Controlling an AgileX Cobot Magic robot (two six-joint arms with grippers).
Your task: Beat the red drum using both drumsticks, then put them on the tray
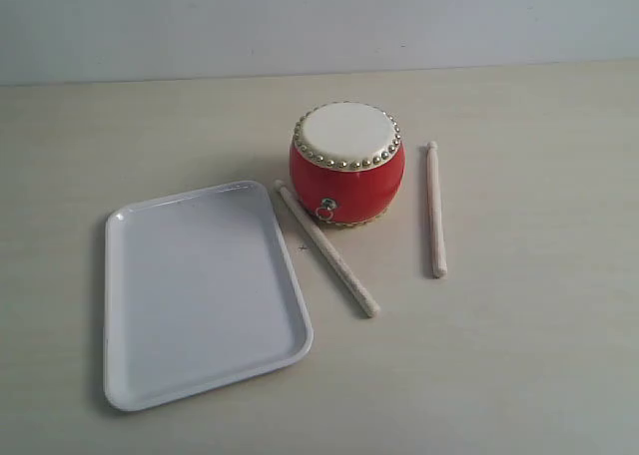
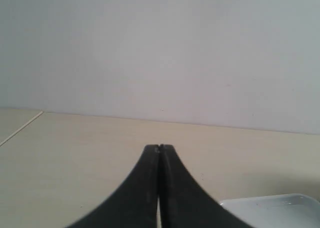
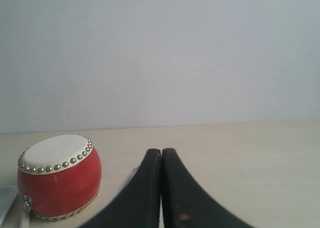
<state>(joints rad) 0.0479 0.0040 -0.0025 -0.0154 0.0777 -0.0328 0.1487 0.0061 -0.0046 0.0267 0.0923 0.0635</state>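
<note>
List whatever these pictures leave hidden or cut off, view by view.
- Exterior view: both arms lie outside the frame; the red drum hides its own far side.
- Left wrist view: the tray is cut by the frame edge, two corners showing; drum and drumsticks fall outside it.
- Right wrist view: the shut right gripper covers the foreground; no drumstick can be made out clearly.

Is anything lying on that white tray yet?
Nothing shows on the tray; its whole floor is bare. Both drumsticks lie on the table, either side of the red drum. What is beneath the tray is hidden.
</note>
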